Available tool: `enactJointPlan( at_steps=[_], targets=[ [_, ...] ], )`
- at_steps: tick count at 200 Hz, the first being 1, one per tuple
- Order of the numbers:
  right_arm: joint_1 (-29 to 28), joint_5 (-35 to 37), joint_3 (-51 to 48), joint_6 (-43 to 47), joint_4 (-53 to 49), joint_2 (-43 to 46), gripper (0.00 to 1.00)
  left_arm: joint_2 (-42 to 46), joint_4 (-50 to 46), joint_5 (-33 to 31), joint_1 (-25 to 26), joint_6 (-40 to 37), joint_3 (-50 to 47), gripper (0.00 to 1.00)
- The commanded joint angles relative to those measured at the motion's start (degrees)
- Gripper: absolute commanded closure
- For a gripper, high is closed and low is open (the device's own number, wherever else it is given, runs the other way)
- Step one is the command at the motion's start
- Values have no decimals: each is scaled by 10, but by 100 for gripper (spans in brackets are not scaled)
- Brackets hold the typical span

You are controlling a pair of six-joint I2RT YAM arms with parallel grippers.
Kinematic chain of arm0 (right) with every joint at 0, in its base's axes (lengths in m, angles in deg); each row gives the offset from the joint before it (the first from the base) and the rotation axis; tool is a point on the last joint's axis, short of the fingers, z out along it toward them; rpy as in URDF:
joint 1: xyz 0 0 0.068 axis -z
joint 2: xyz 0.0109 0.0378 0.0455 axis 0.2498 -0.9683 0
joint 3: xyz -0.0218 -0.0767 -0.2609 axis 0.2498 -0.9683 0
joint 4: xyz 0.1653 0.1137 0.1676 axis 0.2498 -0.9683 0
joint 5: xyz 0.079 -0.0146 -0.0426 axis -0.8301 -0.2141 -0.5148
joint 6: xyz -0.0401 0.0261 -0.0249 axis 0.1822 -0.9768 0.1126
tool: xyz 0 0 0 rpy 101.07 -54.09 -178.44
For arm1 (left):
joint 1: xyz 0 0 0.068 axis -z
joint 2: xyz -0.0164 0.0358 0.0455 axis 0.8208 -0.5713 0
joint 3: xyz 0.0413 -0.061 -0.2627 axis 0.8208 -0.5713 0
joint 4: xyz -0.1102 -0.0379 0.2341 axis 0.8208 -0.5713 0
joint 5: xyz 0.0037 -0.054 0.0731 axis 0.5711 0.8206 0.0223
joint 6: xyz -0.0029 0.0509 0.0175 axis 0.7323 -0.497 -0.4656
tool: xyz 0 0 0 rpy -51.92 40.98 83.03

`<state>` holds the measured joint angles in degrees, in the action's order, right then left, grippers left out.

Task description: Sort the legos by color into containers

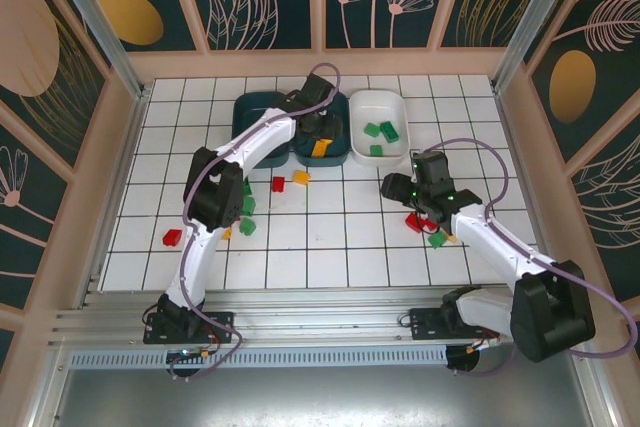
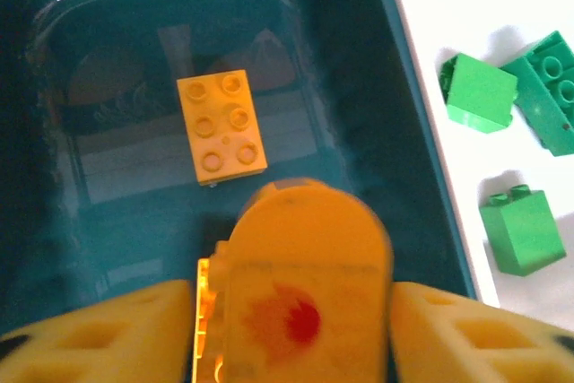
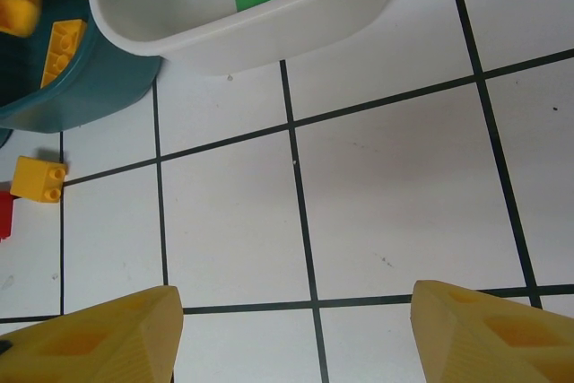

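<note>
My left gripper hangs over the middle teal container. Its fingers stand apart, and a blurred yellow-orange lego sits loose between them with a gap on its left side. Another yellow-orange lego lies flat on the teal container's floor. The white container to the right holds green legos. My right gripper is open with nothing in it, above bare tiles in front of the white container.
A second teal container stands at the left of the row. Loose legos lie on the tiles: a red one, another red, yellow, green, and a red and green beside the right arm.
</note>
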<state>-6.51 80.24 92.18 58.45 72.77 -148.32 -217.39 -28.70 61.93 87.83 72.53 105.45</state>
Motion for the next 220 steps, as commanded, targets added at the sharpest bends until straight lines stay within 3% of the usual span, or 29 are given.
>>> enactJointPlan(
  at_steps=[1,43,78,111,154,183,220],
  targets=[
    [3,-7,13,8,-18,10,31,-9,-27,-20,-5,-5,21,31],
    [4,3,50,10,-50,13,30,38,-20,-28,-8,-12,0,14],
    [3,21,54,-11,-71,29,28,150,31,-16,-8,-13,-92,2],
    [4,84,66,-46,-136,43,25,309,120,1,-8,8,-257,1],
    [13,125,34,-95,-188,71,23,516,260,19,-8,86,-554,2],
    [18,87,-5,-100,-162,68,23,622,307,19,-8,132,-704,1],
    [17,50,-47,-120,-121,21,23,730,305,-4,-8,164,-800,2]
  ],
)
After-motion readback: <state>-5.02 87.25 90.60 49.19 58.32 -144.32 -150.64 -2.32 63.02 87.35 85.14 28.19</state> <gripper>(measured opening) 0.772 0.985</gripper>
